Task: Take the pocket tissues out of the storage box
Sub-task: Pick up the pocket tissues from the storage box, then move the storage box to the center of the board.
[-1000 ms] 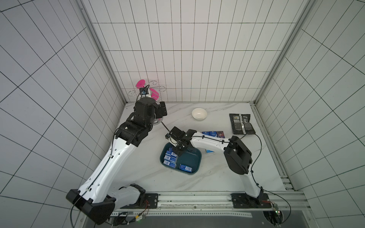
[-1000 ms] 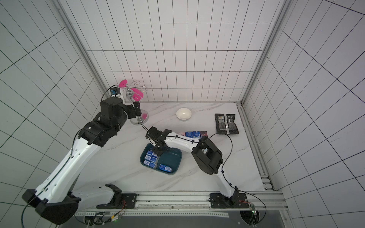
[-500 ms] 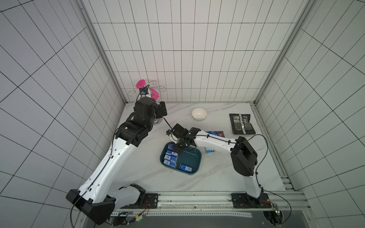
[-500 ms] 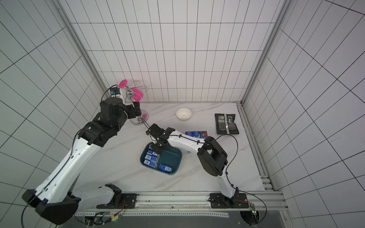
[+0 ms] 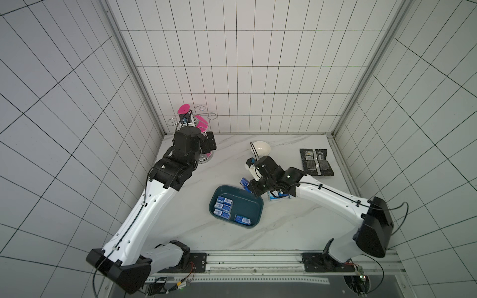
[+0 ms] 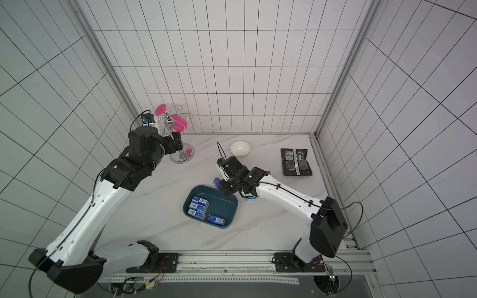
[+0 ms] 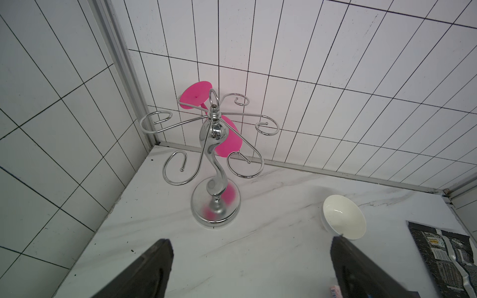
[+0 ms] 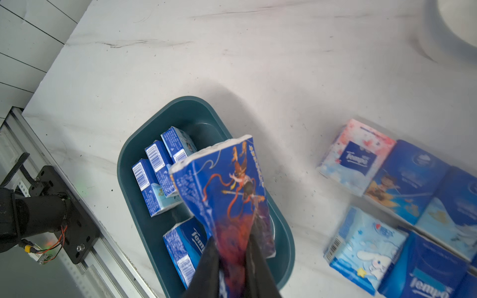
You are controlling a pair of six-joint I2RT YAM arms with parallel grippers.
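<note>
Now four pocket tissues (image 5: 223, 206) in storage box (image 5: 246, 206)

Bright, even overhead light, soft shadows on marble tabletop (image 5: 180, 232). Wide-angle bending at frame edges. Motion blur on loose pocket tissues (image 8: 407, 175) in right wrist view. Pink reflection on chrome stand (image 7: 215, 206).

The whole tabletop (image 5: 296, 227) is viewed from high overhead in both top views. The chrome rack (image 7: 214, 160) is faced from the left wrist; the storage box (image 8: 180, 107), also seen overhead, is viewed closely from the right wrist.
</note>
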